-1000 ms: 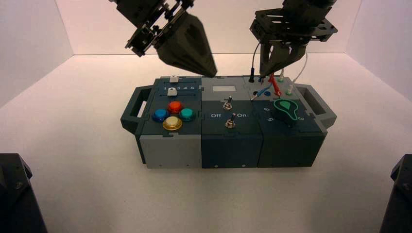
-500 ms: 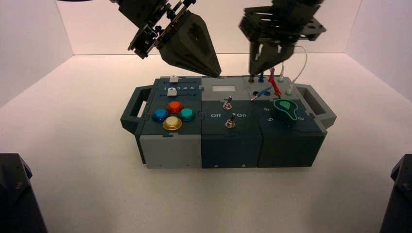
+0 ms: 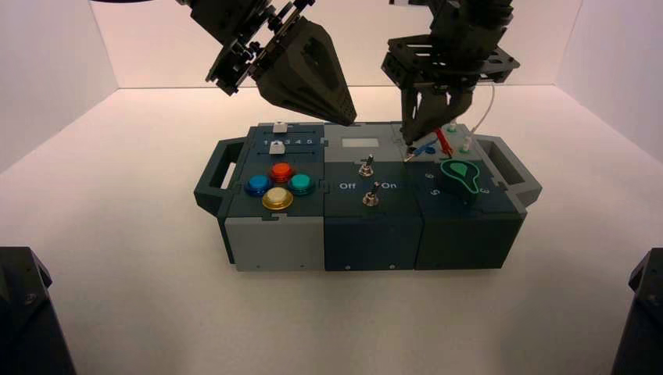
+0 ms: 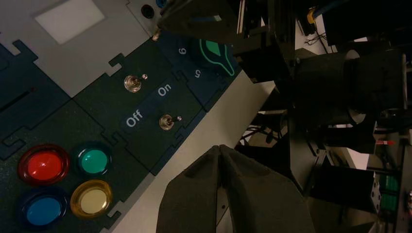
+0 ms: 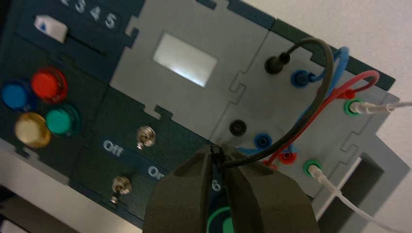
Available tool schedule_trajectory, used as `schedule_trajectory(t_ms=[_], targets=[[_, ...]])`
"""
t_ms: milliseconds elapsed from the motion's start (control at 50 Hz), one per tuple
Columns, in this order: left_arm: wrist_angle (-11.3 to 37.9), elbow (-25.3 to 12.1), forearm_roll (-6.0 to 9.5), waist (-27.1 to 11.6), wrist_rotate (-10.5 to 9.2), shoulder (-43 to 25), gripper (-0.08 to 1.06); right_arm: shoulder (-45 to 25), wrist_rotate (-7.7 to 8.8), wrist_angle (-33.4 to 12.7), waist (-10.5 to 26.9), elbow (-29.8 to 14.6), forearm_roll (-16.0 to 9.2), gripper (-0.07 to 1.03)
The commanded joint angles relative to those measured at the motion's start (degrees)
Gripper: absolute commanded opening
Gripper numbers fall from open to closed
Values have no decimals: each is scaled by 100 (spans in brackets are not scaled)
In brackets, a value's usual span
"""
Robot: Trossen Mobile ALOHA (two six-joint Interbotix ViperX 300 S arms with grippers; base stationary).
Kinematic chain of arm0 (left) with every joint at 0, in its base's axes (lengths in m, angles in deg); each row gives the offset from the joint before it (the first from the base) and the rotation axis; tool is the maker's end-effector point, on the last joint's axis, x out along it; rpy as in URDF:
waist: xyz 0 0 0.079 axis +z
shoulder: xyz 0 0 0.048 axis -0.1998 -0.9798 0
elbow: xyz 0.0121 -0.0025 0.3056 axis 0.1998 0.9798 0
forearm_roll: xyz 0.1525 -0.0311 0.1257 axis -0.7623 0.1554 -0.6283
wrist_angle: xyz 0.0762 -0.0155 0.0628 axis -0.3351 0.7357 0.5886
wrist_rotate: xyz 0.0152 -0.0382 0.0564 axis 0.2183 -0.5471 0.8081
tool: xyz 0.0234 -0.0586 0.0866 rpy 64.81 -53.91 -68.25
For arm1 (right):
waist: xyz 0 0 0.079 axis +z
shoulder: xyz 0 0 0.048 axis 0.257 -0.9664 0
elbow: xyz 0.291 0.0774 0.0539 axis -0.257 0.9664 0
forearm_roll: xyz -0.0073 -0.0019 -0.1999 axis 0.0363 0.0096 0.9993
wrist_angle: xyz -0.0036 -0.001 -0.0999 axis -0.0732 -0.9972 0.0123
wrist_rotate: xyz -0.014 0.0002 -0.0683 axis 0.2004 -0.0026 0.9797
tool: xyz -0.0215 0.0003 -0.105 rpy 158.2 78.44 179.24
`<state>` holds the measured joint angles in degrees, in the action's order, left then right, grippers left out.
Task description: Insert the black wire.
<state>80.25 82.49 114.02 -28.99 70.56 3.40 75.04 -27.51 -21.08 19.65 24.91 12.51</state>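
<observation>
Currently, black wire (image 5: 329,70) is seated in rear socket (image 5: 268,67).
Arched, its other end is clamped by right gripper (image 5: 217,149) over box (image 3: 367,242); left gripper (image 4: 219,149) closed alongside.

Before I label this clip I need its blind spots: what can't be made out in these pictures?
- Black wire's held plug: right wrist view, its tip is hidden by the right gripper.
- Black socket near the display: high view, mostly covered by the right gripper.
- Green-edged knob's far part: right wrist view, cut off by the bottom edge.
</observation>
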Motion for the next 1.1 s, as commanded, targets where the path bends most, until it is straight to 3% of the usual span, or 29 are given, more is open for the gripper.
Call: schedule_trajectory(t_ms=[20, 240, 480, 1100], targets=[[18, -53, 35, 9, 35, 88, -3, 141, -26, -44, -97, -88, 114, -2], [18, -35, 35, 9, 35, 88, -3, 396, -62, -290, -343, -35, 360, -2], [0, -35, 44, 9, 9, 88, -3, 519, -70, -105, -352, -88, 299, -2], [-9, -35, 53, 9, 9, 9, -3, -18, -53, 334, -325, -149, 114, -2]])
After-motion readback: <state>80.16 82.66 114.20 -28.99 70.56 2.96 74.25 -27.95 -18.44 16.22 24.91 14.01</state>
